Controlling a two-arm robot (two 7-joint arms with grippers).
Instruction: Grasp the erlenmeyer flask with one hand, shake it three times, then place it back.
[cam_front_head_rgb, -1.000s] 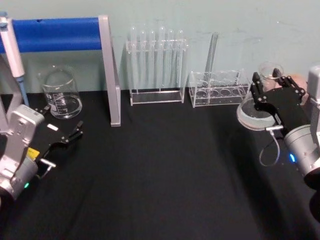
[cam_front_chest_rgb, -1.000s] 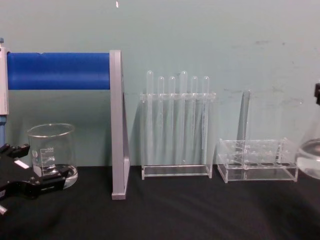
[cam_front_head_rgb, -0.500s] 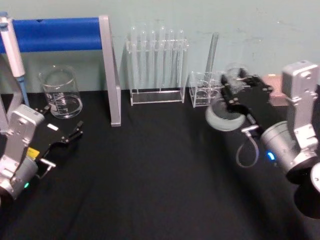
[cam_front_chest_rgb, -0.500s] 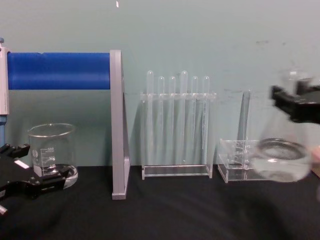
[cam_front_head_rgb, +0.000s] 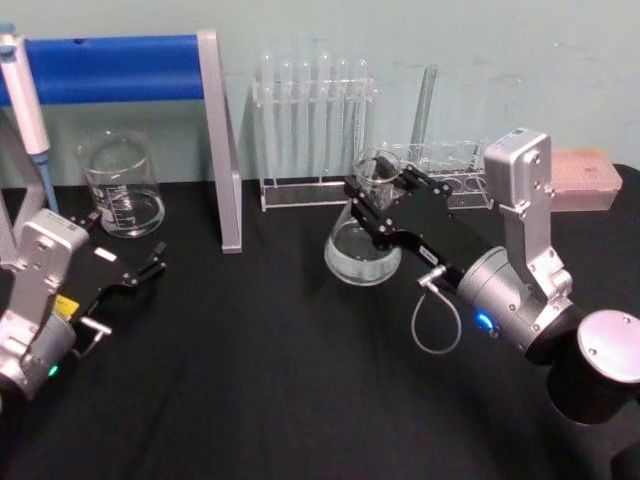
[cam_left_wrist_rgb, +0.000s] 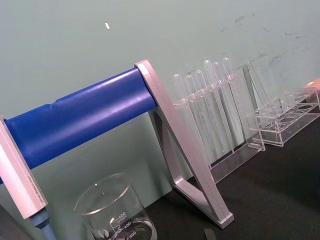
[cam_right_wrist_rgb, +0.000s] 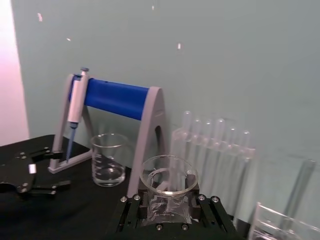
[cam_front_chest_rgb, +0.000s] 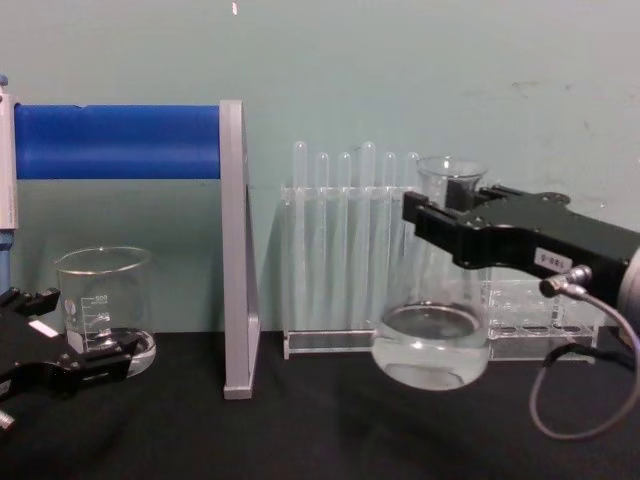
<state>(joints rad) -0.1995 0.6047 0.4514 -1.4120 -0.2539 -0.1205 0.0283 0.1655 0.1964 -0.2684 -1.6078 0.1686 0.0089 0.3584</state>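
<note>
Counts: erlenmeyer flask (cam_front_head_rgb: 362, 255) ×1. Beaker (cam_front_head_rgb: 122, 185) ×1. Clear racks ×2: tall rack (cam_front_head_rgb: 300, 192) and low rack (cam_front_head_rgb: 455, 158). Test tubes (cam_front_head_rgb: 323, 100) ×6 in the tall rack, plus 1 longer tube (cam_front_head_rgb: 425, 100) standing in the low rack. Pipette stand (cam_front_head_rgb: 120, 65) ×1, pipette (cam_front_head_rgb: 25, 100) ×1 hanging on it. Pink box (cam_front_head_rgb: 588, 182) ×1. Grippers ×2: left gripper (cam_front_head_rgb: 128, 242), right gripper (cam_front_head_rgb: 380, 190).

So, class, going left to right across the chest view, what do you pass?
Beaker → stand's grey upright → test tube rack → erlenmeyer flask, held by the right gripper.
</note>
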